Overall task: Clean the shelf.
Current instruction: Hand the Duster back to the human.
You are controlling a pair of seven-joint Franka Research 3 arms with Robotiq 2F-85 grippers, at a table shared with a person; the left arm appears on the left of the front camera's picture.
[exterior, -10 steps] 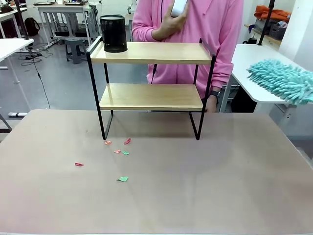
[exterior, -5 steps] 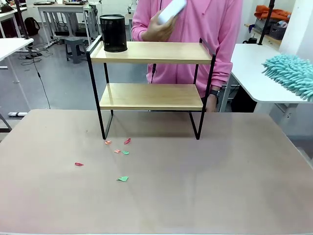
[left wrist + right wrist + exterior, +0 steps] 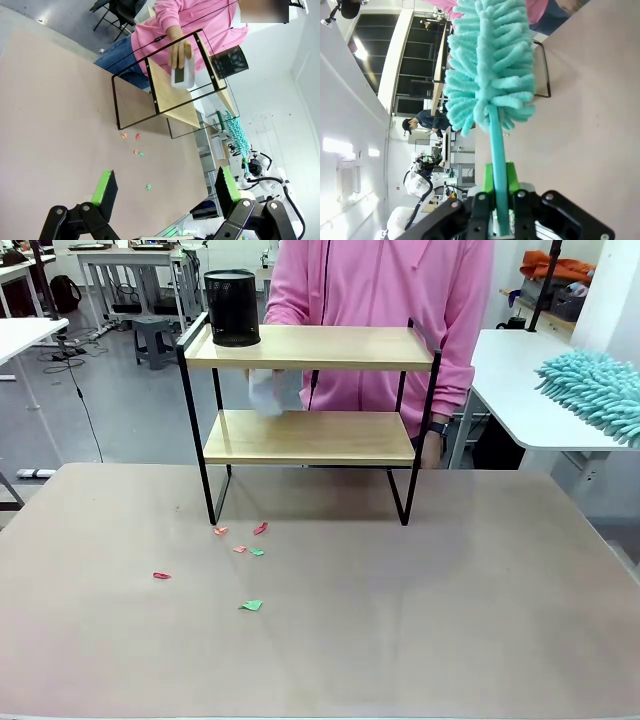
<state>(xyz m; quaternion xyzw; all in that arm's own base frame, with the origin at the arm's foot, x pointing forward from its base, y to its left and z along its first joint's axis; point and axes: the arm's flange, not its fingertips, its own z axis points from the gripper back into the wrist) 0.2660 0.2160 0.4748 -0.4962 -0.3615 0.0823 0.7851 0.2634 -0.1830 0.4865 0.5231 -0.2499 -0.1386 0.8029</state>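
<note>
Light wooden boards in a thin black frame form the shelf, which stands at the far side of the pinkish table. A black mesh cup sits on its top board at the left end. A person's hand holds a white boxy object between the two boards. Coloured paper scraps lie on the table in front of the shelf. The left gripper hangs empty with its jaws spread wide. The right gripper pinches the handle of a fluffy teal duster, out beyond the table's right edge.
</note>
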